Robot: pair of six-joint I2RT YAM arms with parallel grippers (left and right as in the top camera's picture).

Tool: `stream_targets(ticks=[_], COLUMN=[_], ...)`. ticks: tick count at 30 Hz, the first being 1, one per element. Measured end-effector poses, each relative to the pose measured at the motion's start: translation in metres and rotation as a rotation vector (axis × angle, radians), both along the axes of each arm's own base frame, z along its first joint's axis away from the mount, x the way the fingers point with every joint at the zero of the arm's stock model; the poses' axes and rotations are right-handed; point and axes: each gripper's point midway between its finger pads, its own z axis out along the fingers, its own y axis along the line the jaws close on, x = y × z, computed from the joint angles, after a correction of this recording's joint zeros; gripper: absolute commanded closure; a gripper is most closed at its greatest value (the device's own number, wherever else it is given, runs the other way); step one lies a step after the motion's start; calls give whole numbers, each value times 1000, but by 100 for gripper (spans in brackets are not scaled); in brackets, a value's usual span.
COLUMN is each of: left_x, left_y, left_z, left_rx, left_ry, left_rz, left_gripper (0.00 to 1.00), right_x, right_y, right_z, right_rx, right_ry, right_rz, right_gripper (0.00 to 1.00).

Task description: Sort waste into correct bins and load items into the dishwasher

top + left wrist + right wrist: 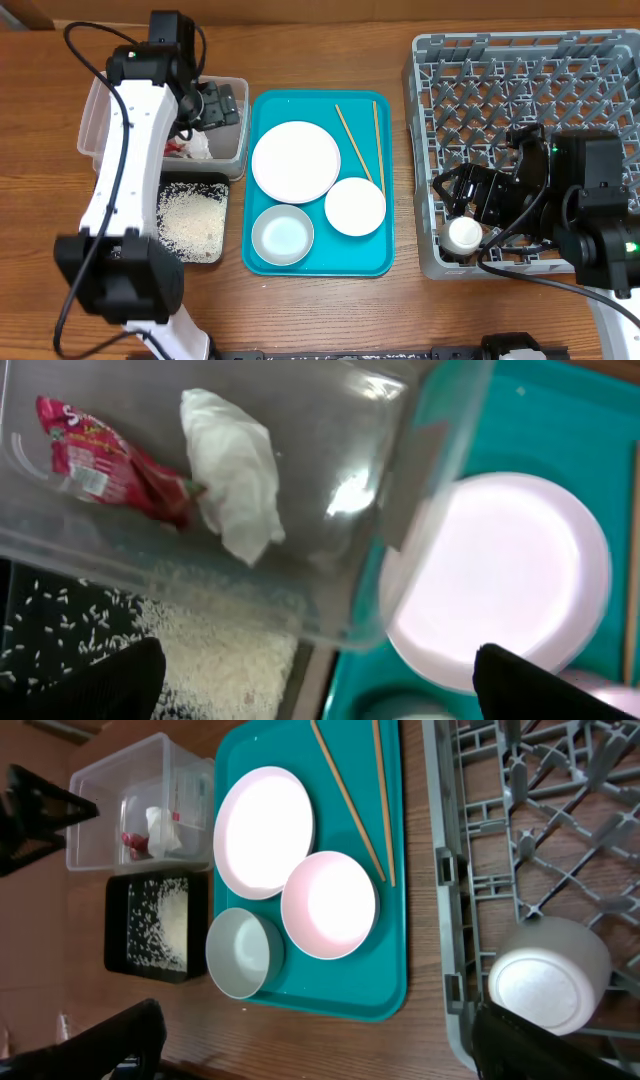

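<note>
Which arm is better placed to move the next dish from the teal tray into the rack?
Right. The right gripper, open, hangs over the grey rack near the small cup; the left gripper is over the clear tub.

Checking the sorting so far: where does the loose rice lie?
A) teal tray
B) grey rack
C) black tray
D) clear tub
C: the rice is spread in the black tray, while the clear tub holds the wrapper and tissue.
</note>
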Motion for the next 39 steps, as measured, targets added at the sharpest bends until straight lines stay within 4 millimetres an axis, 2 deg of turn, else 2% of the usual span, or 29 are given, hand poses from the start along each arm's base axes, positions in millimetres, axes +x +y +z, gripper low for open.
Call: stream_targets(ticks=[5, 7, 10, 11, 12, 14, 18, 22, 30, 32, 35, 37, 39], left_x=[-39, -67, -101, -118, -122, -144, -160, -169, -169, -161, -137, -128, -127], left_y=[-34, -49, -64, -68, -68, -68, -69, -67, -68, -67, -69, -65, -56], left_z=[69, 102, 136, 149, 151, 162, 177, 184, 185, 191, 217, 229, 230], left_rx=[3, 4, 11, 15, 16, 21, -2, -17, -14, 6, 29, 46, 63], left_ry=[-135, -208, -294, -323, -327, -354, -414, -445, -448, -495, -673, -781, -845], left_rz=[-148, -212, -296, -327, -332, -360, -380, -382, -390, -386, -393, -384, -361], left_gripper=[0, 0, 0, 0, 0, 0, 0, 0, 0, 0, 0, 0, 0], right_x=[0, 0, 0, 0, 0, 0, 0, 0, 0, 0, 0, 0, 0], right_y=[0, 0, 0, 0, 0, 0, 0, 0, 0, 0, 0, 0, 0], right_z=[0, 0, 0, 0, 0, 0, 0, 0, 0, 0, 0, 0, 0], right_rx=[0, 0, 0, 1, 0, 0, 1, 1, 1, 0, 0, 0, 0], right_ry=[0, 0, 1, 0, 0, 0, 1, 0, 0, 0, 0, 0, 0], right_rz=[0, 0, 0, 0, 0, 0, 0, 0, 0, 0, 0, 1, 0], right_gripper=[0, 0, 0, 0, 0, 0, 0, 0, 0, 0, 0, 0, 0])
